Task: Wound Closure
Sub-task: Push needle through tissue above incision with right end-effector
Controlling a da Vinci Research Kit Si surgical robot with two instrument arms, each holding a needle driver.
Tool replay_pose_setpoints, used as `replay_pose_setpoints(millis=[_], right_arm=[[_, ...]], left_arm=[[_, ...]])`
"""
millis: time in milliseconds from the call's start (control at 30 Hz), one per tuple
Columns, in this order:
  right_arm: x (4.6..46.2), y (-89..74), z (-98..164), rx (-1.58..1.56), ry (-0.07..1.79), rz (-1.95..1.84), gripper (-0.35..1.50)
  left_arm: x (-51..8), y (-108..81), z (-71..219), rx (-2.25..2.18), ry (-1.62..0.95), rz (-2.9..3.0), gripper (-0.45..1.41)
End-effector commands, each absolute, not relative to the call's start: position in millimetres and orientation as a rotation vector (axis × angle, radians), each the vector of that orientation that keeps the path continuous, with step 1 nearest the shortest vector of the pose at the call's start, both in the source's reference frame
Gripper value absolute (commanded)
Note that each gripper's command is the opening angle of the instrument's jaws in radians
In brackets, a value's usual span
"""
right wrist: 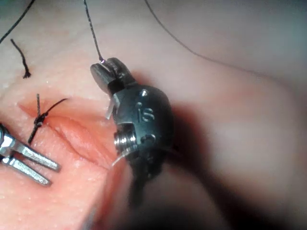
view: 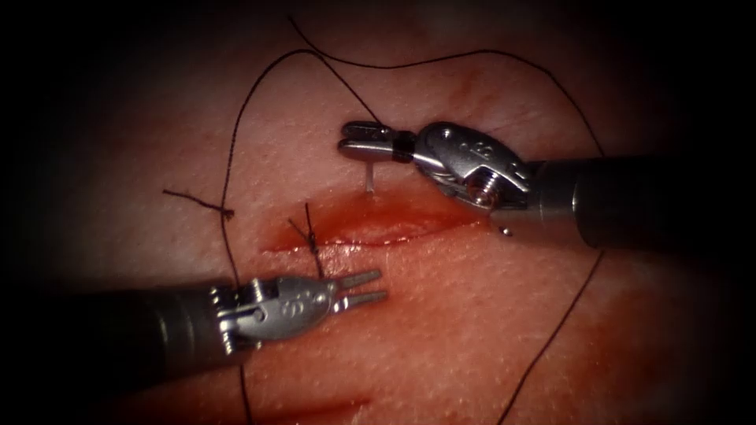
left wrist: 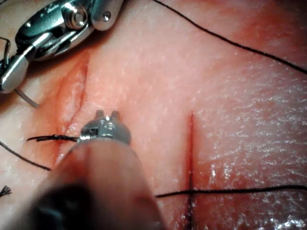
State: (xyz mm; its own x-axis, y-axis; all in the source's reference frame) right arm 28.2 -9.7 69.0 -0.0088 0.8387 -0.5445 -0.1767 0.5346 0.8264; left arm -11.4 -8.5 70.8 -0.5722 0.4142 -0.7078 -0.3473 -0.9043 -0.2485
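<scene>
My right tool (view: 345,136) comes in from the right and hovers just above the cut (view: 378,230). Its jaws are shut on the curved needle (view: 368,177), near one end. The visible stub of needle points down to the tissue at the cut's upper edge; I cannot tell whether it has gone in. The needle (right wrist: 111,108) also hangs below the shut jaws (right wrist: 109,67) in the right wrist view. Black thread (view: 236,134) runs from these jaws in a wide loop. My left tool (view: 382,285) lies below the cut, open and holding nothing.
A tied stitch (view: 313,236) with short cut ends sits at the cut's left end. A loose thread end (view: 197,198) lies further left. Red fluid wets the cut. A second shallow slit (left wrist: 191,153) marks the tissue nearer the left tool, crossed by thread (left wrist: 230,190).
</scene>
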Motion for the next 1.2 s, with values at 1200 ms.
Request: replay_pose_setpoints(millis=[1200], right_arm=[[31.3,-10.4,68.7,0.989,0.955,1.311,-0.35]], left_arm=[[-9.1,-11.4,74.3,-1.069,-0.172,2.447,-0.06]])
